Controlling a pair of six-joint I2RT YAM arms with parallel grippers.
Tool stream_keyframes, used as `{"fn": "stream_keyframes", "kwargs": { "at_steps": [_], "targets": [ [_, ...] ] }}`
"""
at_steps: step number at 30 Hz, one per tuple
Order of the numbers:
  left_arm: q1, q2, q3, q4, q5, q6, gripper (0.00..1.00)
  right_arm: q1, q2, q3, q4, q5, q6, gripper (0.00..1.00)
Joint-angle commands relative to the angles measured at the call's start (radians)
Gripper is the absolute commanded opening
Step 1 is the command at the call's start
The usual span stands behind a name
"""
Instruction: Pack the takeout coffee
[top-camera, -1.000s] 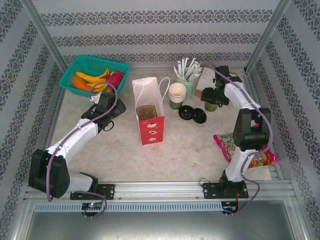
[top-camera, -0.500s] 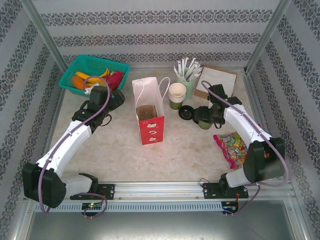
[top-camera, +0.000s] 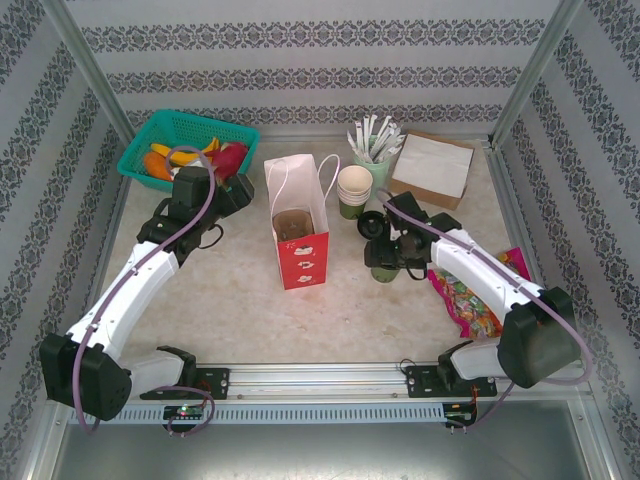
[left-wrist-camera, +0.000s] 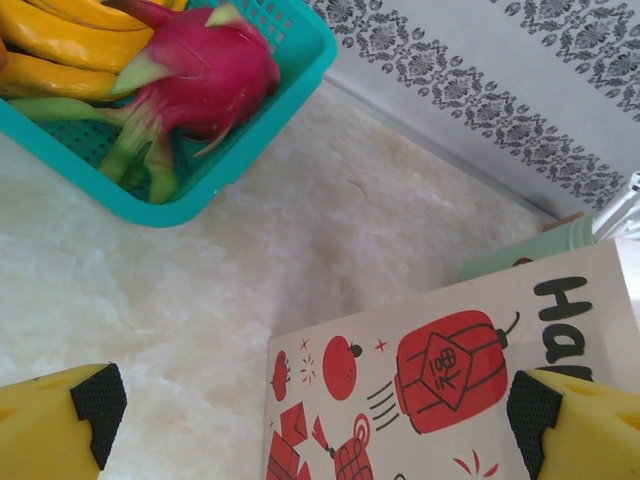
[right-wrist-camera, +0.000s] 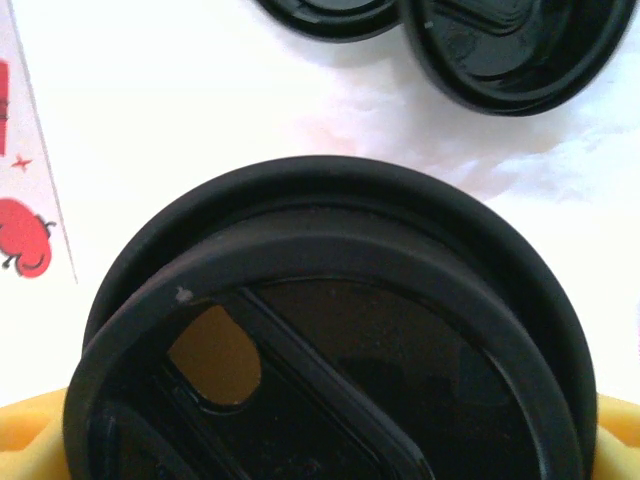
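Black letters "Ha" on the paper bag (left-wrist-camera: 560, 400), the word cut off by the gripper finger, red lantern print (left-wrist-camera: 447, 370) beside it bearing one Chinese character, not legible

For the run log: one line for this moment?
right tool: grips takeout coffee | left tool: open beside red bag | packing: not yet done

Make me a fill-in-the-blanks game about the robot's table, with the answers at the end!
1. The bananas in the teal plastic basket are coloured ___.
2. The right gripper has its jaws around the small green paper cup, whose round plastic lid is ___.
3. The left gripper has its jaws wide ___, holding nothing.
4. The tall paper bag with string handles is white and ___.

Missing words: yellow, black, open, red.
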Motion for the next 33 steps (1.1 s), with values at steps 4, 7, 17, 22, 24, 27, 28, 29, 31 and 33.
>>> {"fn": "stream_keyframes", "kwargs": {
  "at_steps": [4,7,17,22,24,27,28,29,31,33],
  "targets": [
    [0.013,-0.02,0.026,0.029,0.023,0.033,0.99,0.079,-0.004,-0.016,0.008,-0.004,0.045,0.83],
    [0.014,-0.02,0.022,0.035,0.017,0.034,1.0,0.112,-0.006,-0.027,0.009,0.005,0.061,0.84],
    [0.013,-0.02,0.029,0.035,0.013,0.047,1.0,0.19,-0.037,-0.078,-0.012,0.019,0.1,0.84],
    [0.013,-0.017,0.031,0.036,0.003,0.062,1.0,0.197,-0.056,-0.096,-0.015,0.011,0.111,0.85],
    [0.014,-0.015,0.039,0.03,-0.009,0.068,1.0,0.198,-0.055,-0.08,-0.025,0.013,0.103,0.88],
    [0.014,-0.014,0.044,0.025,-0.012,0.076,1.0,0.198,-0.05,-0.051,-0.051,0.014,0.093,0.98],
    [0.013,-0.015,0.046,0.025,-0.013,0.076,1.0,0.199,-0.045,-0.04,-0.067,0.018,0.094,0.98],
    [0.013,-0.017,0.045,0.025,-0.014,0.077,0.99,0.198,-0.04,-0.025,-0.086,0.023,0.09,0.98],
    [0.014,-0.016,0.044,0.023,-0.018,0.08,1.0,0.196,-0.024,0.0,-0.124,0.032,0.092,0.98],
    [0.013,-0.015,0.043,0.019,-0.025,0.082,1.0,0.196,-0.005,0.027,-0.165,0.038,0.097,0.98]
  ]
}}
